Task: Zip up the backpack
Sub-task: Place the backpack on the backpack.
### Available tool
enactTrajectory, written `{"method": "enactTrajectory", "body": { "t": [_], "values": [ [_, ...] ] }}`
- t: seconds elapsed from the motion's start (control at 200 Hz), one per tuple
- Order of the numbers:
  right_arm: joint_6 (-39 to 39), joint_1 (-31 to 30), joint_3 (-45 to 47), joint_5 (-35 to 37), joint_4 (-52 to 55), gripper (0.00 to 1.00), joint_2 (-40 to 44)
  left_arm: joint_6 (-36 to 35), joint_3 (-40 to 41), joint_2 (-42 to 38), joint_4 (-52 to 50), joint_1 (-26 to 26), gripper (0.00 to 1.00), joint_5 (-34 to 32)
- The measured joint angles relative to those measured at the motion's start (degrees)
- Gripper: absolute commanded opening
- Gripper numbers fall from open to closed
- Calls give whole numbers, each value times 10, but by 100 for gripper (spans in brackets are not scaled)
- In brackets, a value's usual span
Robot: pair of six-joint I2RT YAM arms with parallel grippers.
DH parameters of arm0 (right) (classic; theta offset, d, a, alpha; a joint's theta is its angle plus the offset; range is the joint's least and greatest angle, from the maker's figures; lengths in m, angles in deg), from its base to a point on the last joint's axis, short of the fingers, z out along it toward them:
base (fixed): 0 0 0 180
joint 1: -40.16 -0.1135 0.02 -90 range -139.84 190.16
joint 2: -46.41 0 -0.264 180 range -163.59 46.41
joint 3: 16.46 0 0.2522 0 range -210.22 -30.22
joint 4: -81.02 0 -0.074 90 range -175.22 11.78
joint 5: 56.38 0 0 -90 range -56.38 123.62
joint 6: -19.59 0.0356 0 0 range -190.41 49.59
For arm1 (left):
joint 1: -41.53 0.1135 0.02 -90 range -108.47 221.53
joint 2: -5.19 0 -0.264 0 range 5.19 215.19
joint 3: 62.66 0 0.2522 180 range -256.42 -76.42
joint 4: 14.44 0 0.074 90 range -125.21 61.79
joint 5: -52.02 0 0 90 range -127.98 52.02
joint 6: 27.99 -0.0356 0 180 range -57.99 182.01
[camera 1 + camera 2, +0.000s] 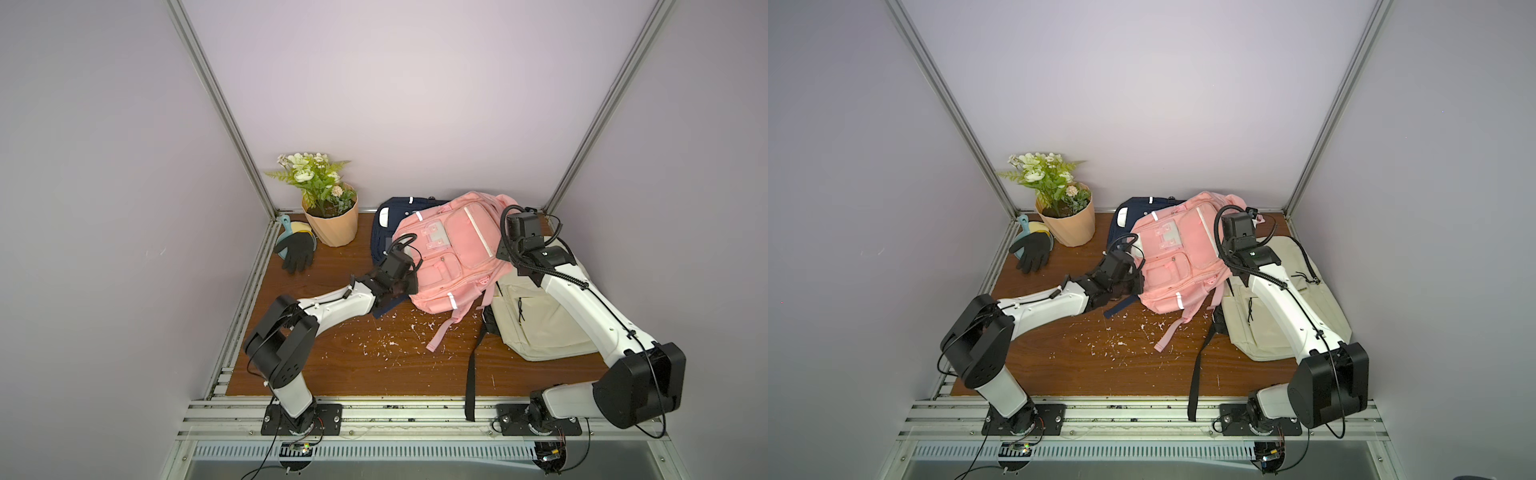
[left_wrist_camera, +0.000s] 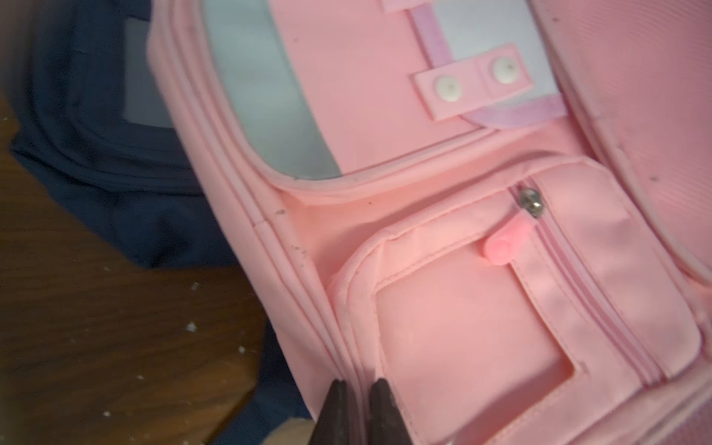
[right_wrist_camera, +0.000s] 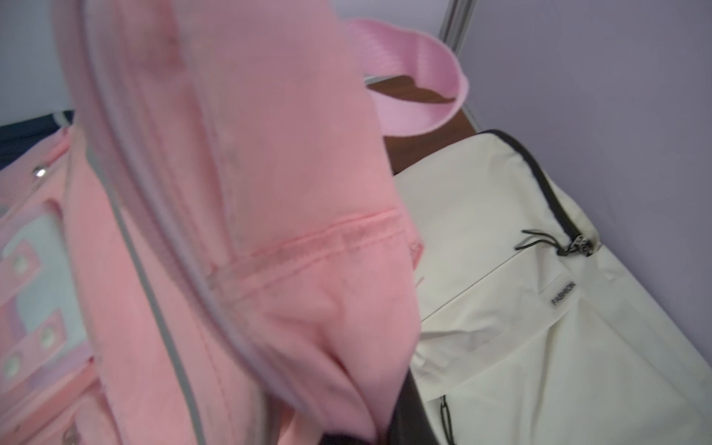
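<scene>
The left fingers (image 2: 335, 412) are pressed together on the side seam of the pink fabric backpack (image 1: 453, 257). It lies at the back of the brown wood-grain worktop (image 1: 332, 357), overlapping a navy backpack (image 1: 384, 241) and a cream canvas backpack (image 1: 540, 324). The right fingers (image 3: 408, 424) are closed, seemingly pinching a fold near its top. Best to shift the pink bag right, off the navy backpack.

The backpack (image 1: 457, 249) apparently overlaps a left bag (image 1: 380, 241) and right bag (image 1: 540, 328).
</scene>
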Motion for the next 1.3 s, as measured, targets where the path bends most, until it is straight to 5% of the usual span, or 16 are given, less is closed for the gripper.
{"method": "enactTrajectory", "body": {
  "t": [0.255,0.505,0.6,0.736,0.911,1.086,1.301],
  "values": [
    [-22,70,-143,29,42,0,-90,46,-39,30,48,-173,0,-64],
    [-35,132,-226,30,70,0,-169,79,-130,169,142,-215,3,-6],
    [-32,150,-218,34,65,3,-176,79,-156,206,157,-220,21,34],
    [-18,158,-204,49,52,48,-176,61,-162,211,168,-235,62,81],
    [7,149,-172,38,36,66,-160,19,-111,124,176,-252,84,67],
    [10,115,-123,6,21,68,-116,5,-48,-26,149,-226,94,-2],
    [10,-2,-10,-93,-38,70,-46,17,23,-80,94,-84,95,-47]
  ]
}}
